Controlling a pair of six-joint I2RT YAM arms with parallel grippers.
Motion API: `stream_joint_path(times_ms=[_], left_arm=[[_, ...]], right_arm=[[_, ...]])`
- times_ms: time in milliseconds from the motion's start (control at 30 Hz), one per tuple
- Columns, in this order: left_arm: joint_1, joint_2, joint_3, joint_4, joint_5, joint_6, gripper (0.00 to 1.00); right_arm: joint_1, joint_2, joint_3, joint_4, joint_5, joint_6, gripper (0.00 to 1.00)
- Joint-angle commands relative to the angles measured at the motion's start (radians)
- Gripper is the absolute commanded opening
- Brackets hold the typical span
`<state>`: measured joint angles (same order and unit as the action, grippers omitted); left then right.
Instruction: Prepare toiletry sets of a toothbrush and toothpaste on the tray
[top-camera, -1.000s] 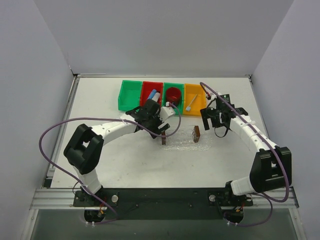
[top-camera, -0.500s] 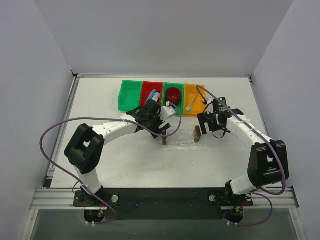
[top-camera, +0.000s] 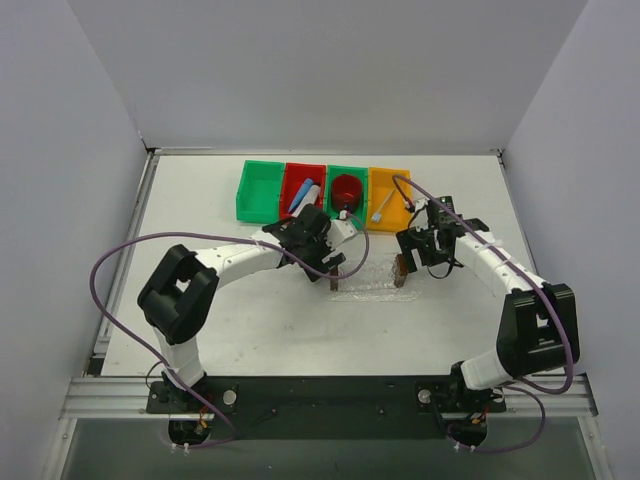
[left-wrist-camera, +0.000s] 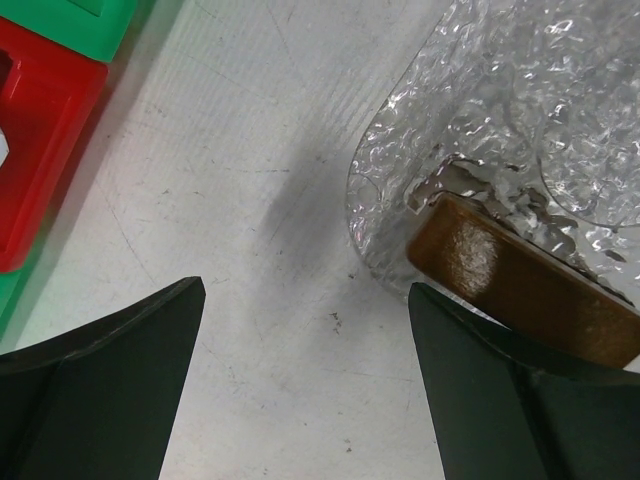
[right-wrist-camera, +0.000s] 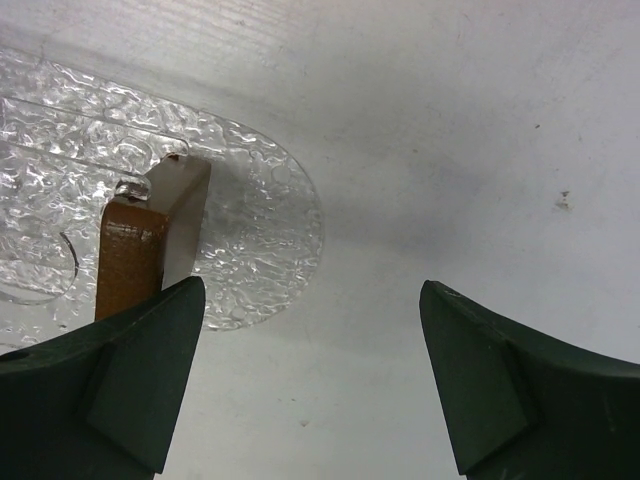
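The clear tray (top-camera: 366, 279) lies mid-table with a brown block at each short end. My left gripper (top-camera: 331, 266) is open and empty just above the tray's left block (left-wrist-camera: 520, 285). My right gripper (top-camera: 410, 256) is open and empty beside the right block (right-wrist-camera: 133, 250). In both wrist views the fingers (left-wrist-camera: 110, 380) (right-wrist-camera: 520, 390) hang over bare table next to the blocks. The white toothbrush (top-camera: 383, 207) lies in the orange bin. The blue toothpaste tube (top-camera: 298, 197) and the white one (top-camera: 309, 190) lie in the red bin.
Four bins stand in a row at the back: green (top-camera: 259, 188), red (top-camera: 297, 207), green with a red cup (top-camera: 346, 188), orange (top-camera: 393, 220). A clear bubbly oval mat (right-wrist-camera: 260, 230) lies under the tray ends, also in the left wrist view (left-wrist-camera: 500, 110). Purple cables loop beside both arms.
My left gripper has hardly moved, still at the tray's left end. My right gripper has moved nearer and down to the tray's right end. Both stay open.
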<state>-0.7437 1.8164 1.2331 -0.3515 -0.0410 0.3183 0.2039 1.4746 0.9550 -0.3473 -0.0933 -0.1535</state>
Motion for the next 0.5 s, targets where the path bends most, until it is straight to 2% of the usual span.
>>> stream_joint_path(times_ms=[0,467], left_arm=[[-0.034,0.026,0.069,0.034,0.021,-0.007,0.95],[-0.092,0.070,0.121,0.022,0.015,-0.010,0.95]], right_arm=[[0.023,-0.066,-0.027,-0.061,-0.025,-0.017,0.84],[0.025,-0.109,-0.042,-0.068,0.036,-0.038,0.84]])
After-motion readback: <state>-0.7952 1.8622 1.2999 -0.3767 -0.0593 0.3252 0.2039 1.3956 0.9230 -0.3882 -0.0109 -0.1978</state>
